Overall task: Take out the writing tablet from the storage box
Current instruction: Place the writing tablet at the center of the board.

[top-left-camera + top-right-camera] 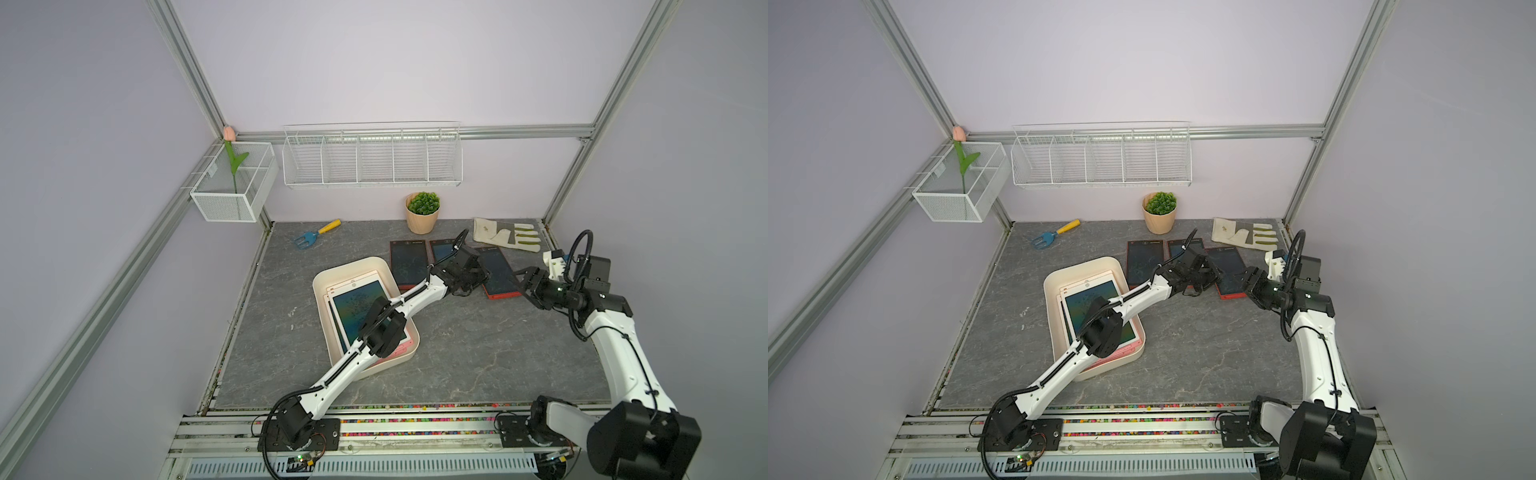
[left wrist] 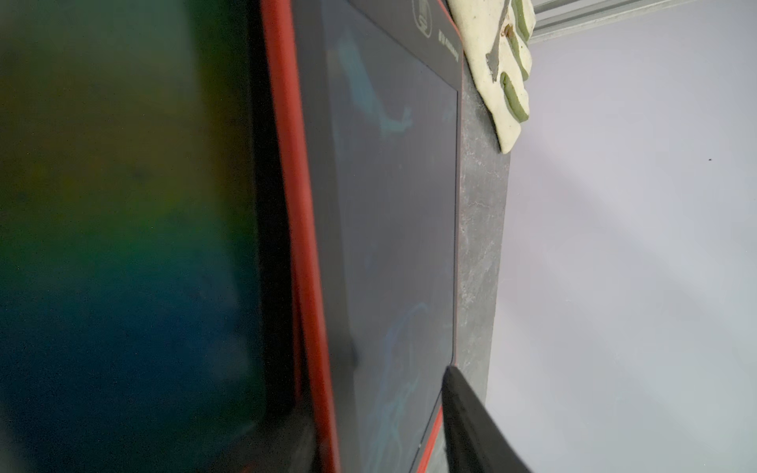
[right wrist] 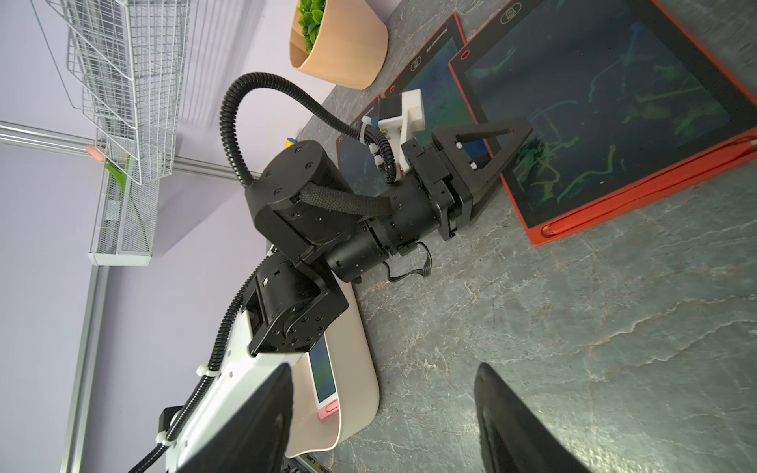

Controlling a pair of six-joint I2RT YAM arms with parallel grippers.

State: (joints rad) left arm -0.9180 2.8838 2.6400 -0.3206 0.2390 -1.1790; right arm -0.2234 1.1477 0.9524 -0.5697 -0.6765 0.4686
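Top views: our left claw sits low over red-framed tablets on desk; whether jaws grip, we cannot tell. Right claw open, empty. Storage box lies left and nearer, left arm closer. White-framed writing tablet inside, long axis near-to-far; smooth, flat, glossy.

Pale lilac walls close in the space, edged with grey aluminium bars. The floor is a dark grey, marble-veined slab. At twelve o'clock a long white wire rack hangs on the back wall; at ten o'clock a white mesh basket is fixed in the corner. The light is soft and even.
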